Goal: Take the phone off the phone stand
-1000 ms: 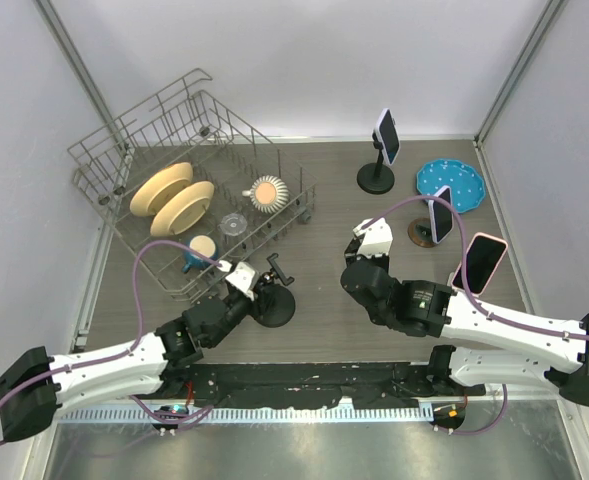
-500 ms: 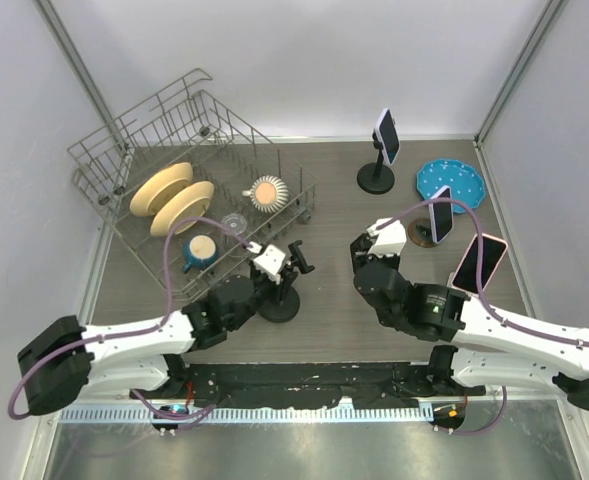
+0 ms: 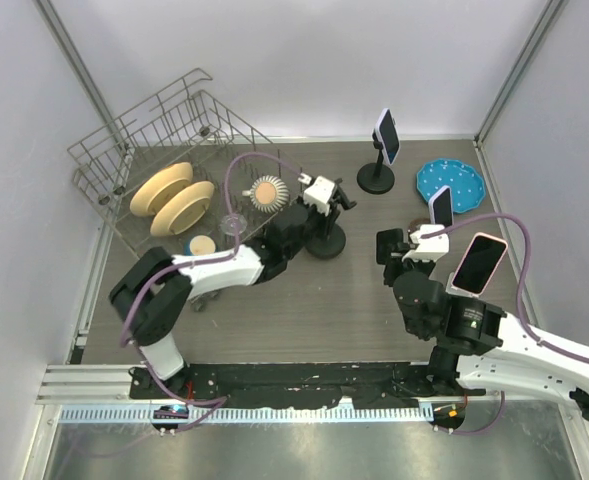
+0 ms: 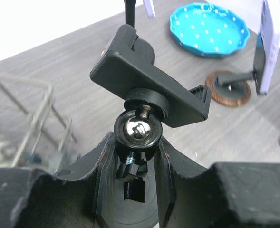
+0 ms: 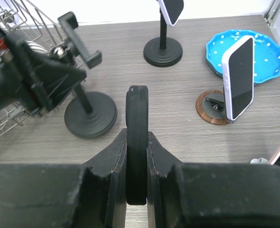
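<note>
Rack (image 3: 164, 120) with dishes, at 10 o'clock on the table, plays no part. Left gripper (image 4: 136, 147), reached toward 12 o'clock at table centre, has its jaws closed narrowly about the stand (image 4: 149, 90) at the ball joint (image 4: 137, 130), one finger against each side. This hold carries the stand, base and all, toward the back of the table. The stand's clamp is empty.

Right gripper (image 5: 136, 142), at 4 o'clock of the stand and well apart from it, has its jaws nearly closed on a thin dark slab held edge-up, judged to be the phone (image 5: 136, 104). Gripping the flat faces gives the pads their widest contact. The phone is thus free of the stand, so the removal looks done, with at most a set-down left.

At 1 o'clock of the right gripper a second phone (image 3: 440, 207) leans on a disc stand (image 3: 421, 232). A third phone (image 3: 386, 135) sits on a tall stand (image 3: 376, 178) at 12 o'clock. A pink phone (image 3: 477, 263) lies at 3 o'clock, its support unclear. The blue plate (image 3: 451, 184) lies at 2 o'clock.
</note>
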Controlling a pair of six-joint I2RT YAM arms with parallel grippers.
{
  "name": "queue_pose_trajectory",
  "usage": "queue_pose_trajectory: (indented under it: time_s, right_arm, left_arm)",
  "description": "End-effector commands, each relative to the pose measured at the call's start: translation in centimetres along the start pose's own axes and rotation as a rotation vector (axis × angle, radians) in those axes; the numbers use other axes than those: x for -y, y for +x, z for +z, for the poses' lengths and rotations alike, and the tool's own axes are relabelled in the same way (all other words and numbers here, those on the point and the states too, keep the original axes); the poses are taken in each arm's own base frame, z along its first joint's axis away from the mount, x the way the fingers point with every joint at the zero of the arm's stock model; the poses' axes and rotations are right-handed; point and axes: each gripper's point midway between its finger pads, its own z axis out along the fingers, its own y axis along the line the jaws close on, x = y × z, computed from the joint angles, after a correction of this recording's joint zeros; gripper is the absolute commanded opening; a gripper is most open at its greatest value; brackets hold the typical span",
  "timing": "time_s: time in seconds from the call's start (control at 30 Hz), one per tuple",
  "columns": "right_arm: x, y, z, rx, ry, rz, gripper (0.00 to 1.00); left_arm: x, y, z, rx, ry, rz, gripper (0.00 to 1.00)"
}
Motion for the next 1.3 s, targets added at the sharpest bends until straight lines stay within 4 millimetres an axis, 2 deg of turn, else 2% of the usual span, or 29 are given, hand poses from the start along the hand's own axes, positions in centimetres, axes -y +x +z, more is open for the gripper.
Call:
queue_pose_trajectory:
  time_s: [0.0,0.03,0.07,0.27,0.33,0.37,0.43,0.47,0.5,0.57,0.77,0.8,0.9,0.97,1.03,1.07,1.1,1.17,1.2,1.27]
  right_arm:
    - [1.3,-2.4,-0.2,0.083,0.057,0.081,0.01]
    - [1.4,-2.4,-0.3,0.084,0.057,0.081,0.01]
    - [1.6,-2.4,-0.3,0.087,0.057,0.082,0.01]
    - [1.6,-2.2,-0.3,0.085,0.044,0.058,0.01]
    - [1.6,-2.1,-0.3,0.084,0.047,0.041,0.01]
    - [1.6,-2.1,-0.3,0.082,0.046,0.035,0.01]
    - [1.7,-2.1,-0.3,0.083,0.047,0.029,0.01]
    - [1.7,-2.1,-0.3,0.084,0.047,0.028,0.01]
    - [1.7,-2.1,-0.3,0.084,0.047,0.028,0.01]
    - [1.8,-2.1,-0.3,0.085,0.05,0.024,0.01]
    - [1.8,-2.0,-0.3,0.083,0.051,0.012,0.01]
    - [1.7,-1.9,-0.3,0.082,0.048,0.012,0.01]
    - [1.7,-1.9,-0.2,0.081,0.05,0.006,0.01]
    - [1.6,-2.0,-0.3,0.081,0.047,0.009,0.01]
    - [1.5,-2.1,-0.3,0.08,0.042,0.007,0.01]
    - [1.5,-2.1,-0.3,0.08,0.043,0.006,0.01]
    - [1.5,-2.1,-0.3,0.08,0.042,0.006,0.01]
    - [1.5,-2.2,-0.3,0.08,0.039,0.004,0.01]
    - [1.5,-2.3,-0.3,0.081,0.037,0.008,0.01]
    - [1.5,-2.6,-0.4,0.08,0.033,0.012,0.01]
  left_arm:
    - [0.1,-9.4,4.3,0.261,0.05,-0.023,0.0]
    - [-0.1,-7.8,5.8,0.23,0.045,-0.018,0.0]
    - [-0.7,-9.3,6.8,0.262,0.039,-0.018,0.0]
    - [-2.2,-7.8,12.3,0.24,0.029,0.002,0.0]
    - [-2.6,-7.7,13.3,0.245,0.022,0.013,0.0]
    - [-2.9,-8.4,13.9,0.262,0.016,0.02,0.0]
    - [-3.5,-7.1,15.2,0.244,0.005,0.029,0.0]
    - [-3.9,-8.1,15.7,0.26,-0.004,0.029,0.0]
    - [-4.2,-7.0,16.4,0.242,-0.009,0.03,0.0]
    - [-4.7,-7.7,17.0,0.257,-0.017,0.029,0.0]
    - [-5.3,-6.8,18.4,0.246,-0.017,0.044,0.02]
    - [-5.1,-6.8,18.4,0.243,-0.011,0.041,0.1]
    - [-5.4,-6.3,18.3,0.231,-0.011,0.033,0.26]
    - [-5.5,-6.5,17.9,0.23,-0.01,0.022,0.32]
    - [-5.3,-6.3,17.4,0.225,-0.001,0.018,0.44]
    - [-5.2,-7.9,16.8,0.255,0.007,0.014,0.48]
    - [-5.1,-8.1,16.5,0.26,0.012,0.013,0.57]
    - [-4.8,-8.4,15.8,0.259,0.026,0.004,0.64]
    - [-4.8,-9.8,15.1,0.279,0.029,-0.001,0.71]
    - [-4.6,-9.9,14.3,0.278,0.038,-0.012,0.76]
